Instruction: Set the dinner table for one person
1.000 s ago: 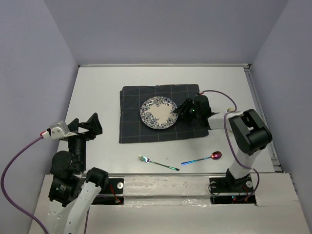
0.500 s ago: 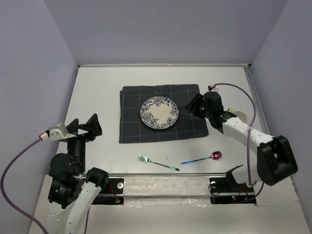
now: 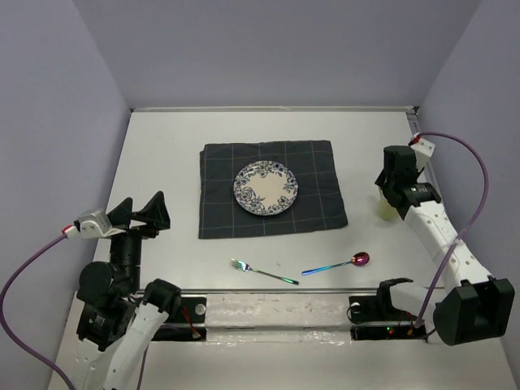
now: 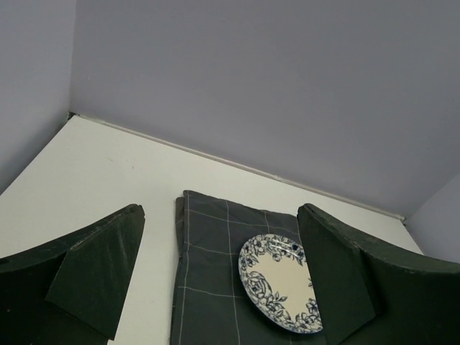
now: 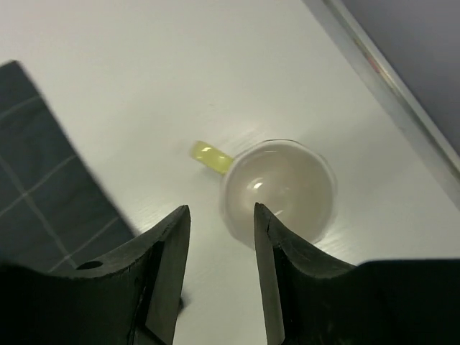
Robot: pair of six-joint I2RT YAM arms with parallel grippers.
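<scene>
The white dinner table point(image 3: 162, 154) carries a dark checked cloth point(image 3: 317, 203) with a blue-flowered plate point(image 3: 266, 188) on it. A fork point(image 3: 264, 271) and a purple-bowled spoon point(image 3: 337, 265) lie near the front edge. My right gripper point(image 3: 388, 193) is open and empty, hovering just above a white cup with a yellow handle point(image 3: 382, 211) right of the cloth. In the right wrist view the cup point(image 5: 279, 190) sits just beyond the right fingertip of the open gripper point(image 5: 221, 208). My left gripper point(image 3: 146, 213) is open and empty at the front left; its wrist view shows the gripper point(image 4: 221, 210), the cloth point(image 4: 208, 273) and the plate point(image 4: 280, 277).
The table's right edge rail point(image 5: 388, 83) runs close behind the cup. Grey walls point(image 3: 268, 49) enclose the table at the back and on both sides. The cloth's corner point(image 5: 43, 180) lies left of the right gripper.
My right arm has swung from the plate's right rim rightwards off the cloth to above the cup. The plate stays on the cloth. The left arm has barely moved.
</scene>
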